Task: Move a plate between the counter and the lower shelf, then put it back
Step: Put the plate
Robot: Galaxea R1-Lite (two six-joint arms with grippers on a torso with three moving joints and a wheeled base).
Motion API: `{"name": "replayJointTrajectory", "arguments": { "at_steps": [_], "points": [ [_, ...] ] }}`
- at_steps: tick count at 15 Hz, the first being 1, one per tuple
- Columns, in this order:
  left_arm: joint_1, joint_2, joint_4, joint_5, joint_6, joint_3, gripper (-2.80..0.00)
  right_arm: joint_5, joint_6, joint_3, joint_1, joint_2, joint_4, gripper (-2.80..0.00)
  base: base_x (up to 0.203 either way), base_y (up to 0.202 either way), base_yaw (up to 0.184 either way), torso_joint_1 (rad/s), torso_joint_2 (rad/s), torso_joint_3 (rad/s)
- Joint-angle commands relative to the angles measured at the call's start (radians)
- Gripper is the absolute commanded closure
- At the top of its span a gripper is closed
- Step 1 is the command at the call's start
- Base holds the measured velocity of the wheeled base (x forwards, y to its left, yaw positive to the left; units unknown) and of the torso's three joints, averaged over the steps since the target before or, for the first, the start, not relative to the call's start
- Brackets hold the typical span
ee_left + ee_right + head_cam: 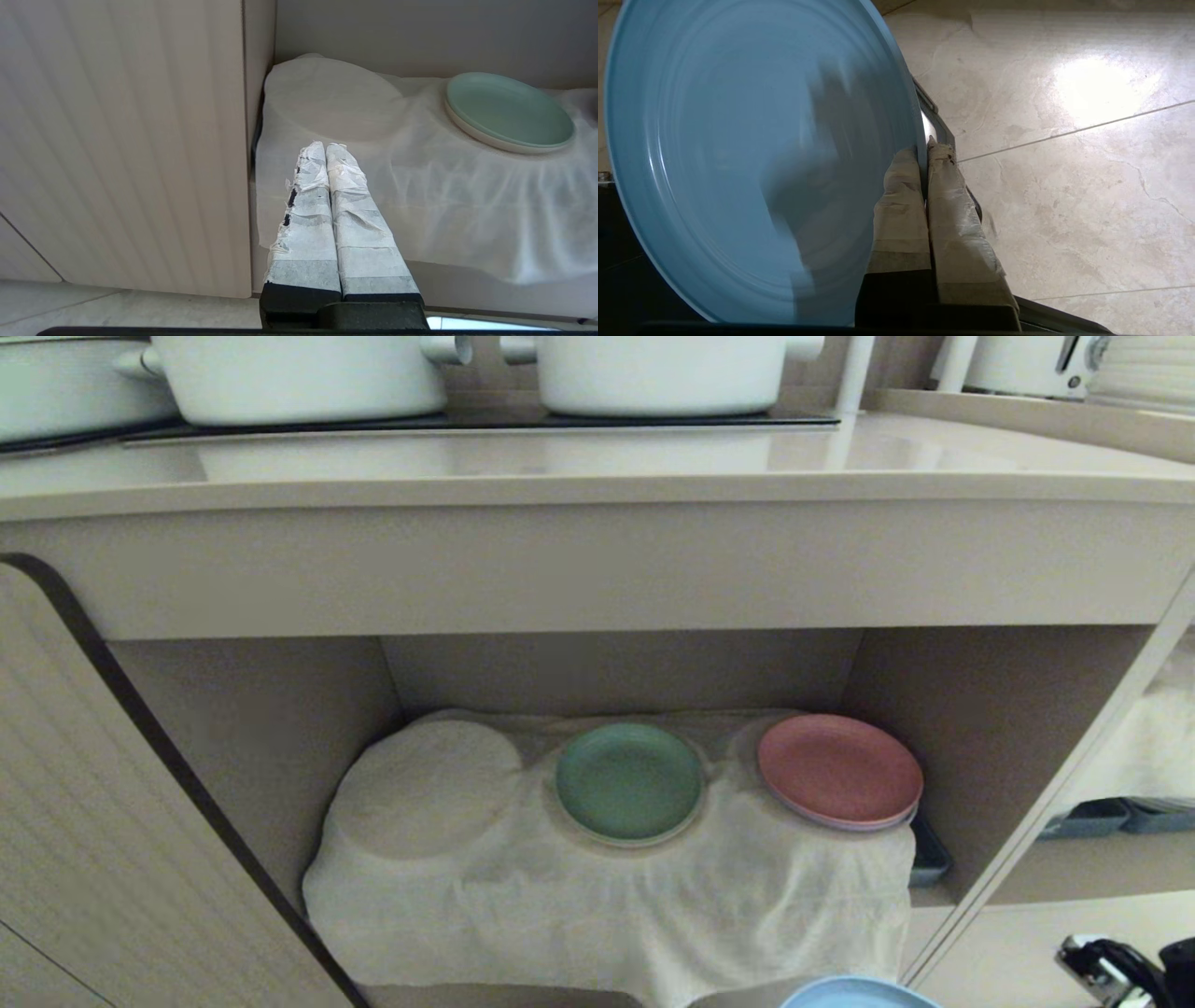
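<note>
Your right end effector is clenched on the rim of the round light-blue matte plastic plate, held low in front of the white cloth on the lower shelf. Judge the plate light, stiff and smooth; that thin edge pinch may let it pivot, so keep it level. Your left end effector is closed and empty before the same cloth.

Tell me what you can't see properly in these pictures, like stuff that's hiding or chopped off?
- The plate: head view's bottom edge cuts off most of it; right wrist view shows the right gripper pinching its rim.
- Whatever makes the round bump on the lower shelf: the white cloth covers it.
- The dark tray: mostly hidden under cloth and the pink plate.
- The white pots on the counter: tops cut off.
</note>
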Motion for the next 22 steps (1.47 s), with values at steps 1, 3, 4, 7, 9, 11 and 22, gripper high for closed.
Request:
{"name": "replayJointTrajectory", "arguments": {
  "at_steps": [1, 3, 4, 7, 9, 11, 22],
  "points": [
    [0.0, 0.0, 0.0, 0.001, 0.0, 0.0, 0.0, 0.002, 0.001, 0.0, 0.003, -0.003, -0.002, 0.0, 0.0, 0.0, 0.0, 0.0, 0.0, 0.0],
    [0.0, 0.0, 0.0, 0.001, -0.001, -0.001, 0.0, 0.002, 0.001, -0.002, 0.008, 0.001, -0.002, 0.0, 0.0, 0.0, 0.0, 0.0, 0.0, 0.0],
    [0.0, 0.0, 0.0, 0.001, -0.001, 0.001, 0.0, 0.003, 0.001, -0.003, 0.011, 0.002, -0.004, 0.0, 0.0, 0.0, 0.0, 0.0, 0.0, 0.0],
    [0.0, 0.0, 0.0, 0.001, -0.001, 0.0, 0.0, 0.003, 0.001, -0.007, 0.011, 0.003, -0.004, 0.0, 0.0, 0.0, 0.0, 0.0, 0.0, 0.0],
    [0.0, 0.0, 0.0, 0.001, -0.001, 0.001, 0.0, 0.003, 0.001, -0.009, 0.011, 0.003, -0.004, 0.0, 0.0, 0.0, 0.0, 0.0, 0.0, 0.0],
    [0.0, 0.0, 0.0, 0.001, -0.001, 0.001, 0.0, 0.001, 0.001, -0.005, 0.011, 0.002, -0.003, 0.0, 0.0, 0.0, 0.0, 0.0, 0.0, 0.0],
    [0.0, 0.0, 0.0, 0.001, -0.001, 0.001, 0.0, 0.001, 0.001, -0.003, 0.011, -0.004, -0.003, 0.0, 0.0, 0.0, 0.0, 0.0, 0.0, 0.0]
  ]
}}
